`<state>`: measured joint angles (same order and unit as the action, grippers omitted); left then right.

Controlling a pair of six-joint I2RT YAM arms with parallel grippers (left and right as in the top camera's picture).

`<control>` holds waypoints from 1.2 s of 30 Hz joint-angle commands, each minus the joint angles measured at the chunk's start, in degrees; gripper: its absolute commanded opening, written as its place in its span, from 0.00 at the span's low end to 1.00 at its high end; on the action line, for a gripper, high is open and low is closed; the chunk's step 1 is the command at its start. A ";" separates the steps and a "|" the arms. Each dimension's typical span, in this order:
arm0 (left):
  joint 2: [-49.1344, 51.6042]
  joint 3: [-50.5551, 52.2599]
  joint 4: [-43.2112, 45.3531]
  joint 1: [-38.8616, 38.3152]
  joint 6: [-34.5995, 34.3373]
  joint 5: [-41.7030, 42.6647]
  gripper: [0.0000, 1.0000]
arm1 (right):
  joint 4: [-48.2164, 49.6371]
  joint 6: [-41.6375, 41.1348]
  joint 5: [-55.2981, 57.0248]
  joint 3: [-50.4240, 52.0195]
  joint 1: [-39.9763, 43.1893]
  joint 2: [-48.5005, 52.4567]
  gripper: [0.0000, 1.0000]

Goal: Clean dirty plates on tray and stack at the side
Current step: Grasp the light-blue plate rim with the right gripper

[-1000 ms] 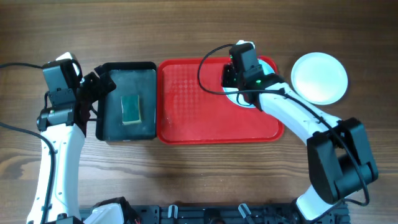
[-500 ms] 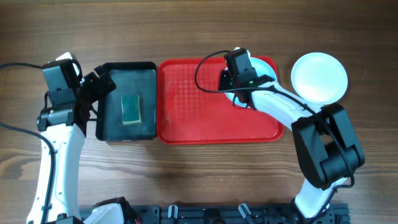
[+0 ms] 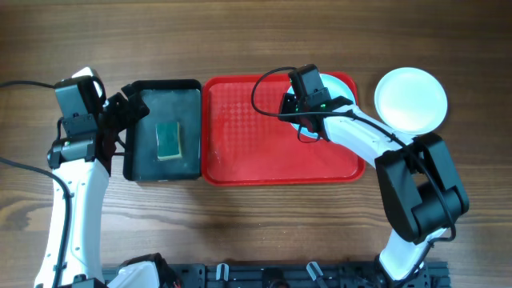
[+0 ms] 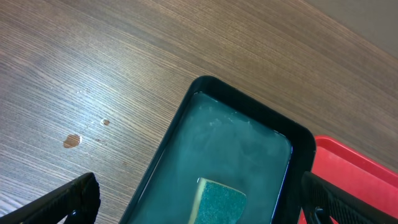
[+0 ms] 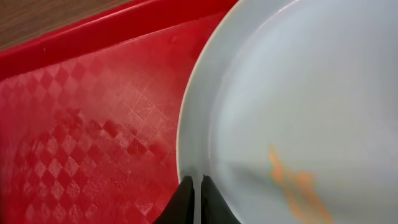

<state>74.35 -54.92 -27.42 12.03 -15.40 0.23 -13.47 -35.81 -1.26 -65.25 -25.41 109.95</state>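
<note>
A pale aqua-blue plate (image 3: 342,84) lies in the far right corner of the red tray (image 3: 256,136), mostly hidden under my right arm. In the right wrist view the plate (image 5: 298,93) carries an orange smear (image 5: 292,183). My right gripper (image 5: 194,190) is shut and empty at the plate's left rim, both fingertips together over the edge; it also shows in the overhead view (image 3: 301,112). A white plate (image 3: 411,99) sits on the table right of the tray. No third plate shows. My left gripper (image 4: 205,202) is open and empty above the black basin.
A black basin (image 3: 164,92) with a green sponge (image 3: 168,140) stands just left of the tray. In the left wrist view the basin (image 4: 242,134) holds cloudy water around the sponge (image 4: 217,199). Small stains (image 4: 71,140) mark the wooden table (image 3: 240,224).
My right wrist has come down toward the aqua plate and moved a little toward the near side of the tray. The left arm has not moved.
</note>
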 commanded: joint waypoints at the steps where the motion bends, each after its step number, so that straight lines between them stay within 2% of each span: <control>1: -0.09 -0.66 0.13 0.09 -0.50 -0.31 1.00 | 0.44 -3.32 -4.94 0.13 -1.31 1.29 0.07; 5: -0.09 -0.66 0.13 0.09 -0.48 -0.31 1.00 | 3.67 -4.90 -11.52 0.13 -4.52 1.29 0.07; 9: -0.09 -0.66 0.13 0.09 -0.50 -0.31 1.00 | 6.36 -4.20 -12.26 -0.02 -7.93 1.27 0.11; 12: -0.09 -0.66 0.13 0.09 -0.48 -0.31 1.00 | 3.80 5.22 -12.63 -3.67 -6.95 -0.42 0.27; 13: -0.09 -0.66 0.13 0.09 -0.50 -0.31 1.00 | 0.79 7.93 -12.61 -5.38 -6.05 -1.75 0.29; 15: -0.09 -0.66 0.13 0.09 -0.50 -0.31 1.00 | -9.84 17.29 -11.34 -10.36 -2.01 -5.64 0.40; 18: -0.09 -0.66 0.13 0.09 -0.50 -0.31 1.00 | -17.46 24.59 -6.08 -12.11 3.87 -7.87 0.58; 22: -0.09 -0.66 0.13 0.09 -0.50 -0.31 1.00 | -21.51 28.33 -0.04 -11.45 11.21 -7.23 0.63; 23: -0.09 -0.66 0.13 0.09 -0.50 -0.31 1.00 | -22.49 28.35 -0.02 -11.08 12.52 -7.23 0.69; 25: -0.09 -0.66 0.13 0.09 -0.50 -0.31 1.00 | -23.45 28.37 1.09 -10.32 14.12 -7.19 0.68; 30: -0.09 -0.66 0.13 0.09 -0.50 -0.31 1.00 | -16.74 30.64 4.55 -3.93 14.67 -6.95 0.40; 36: -0.09 -0.66 0.13 0.09 -0.50 -0.31 1.00 | -11.89 31.32 8.74 -1.79 14.78 -5.03 0.38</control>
<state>74.35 -54.94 -27.42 12.03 -15.40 0.25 -26.70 -5.69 5.02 -67.59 -10.68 102.80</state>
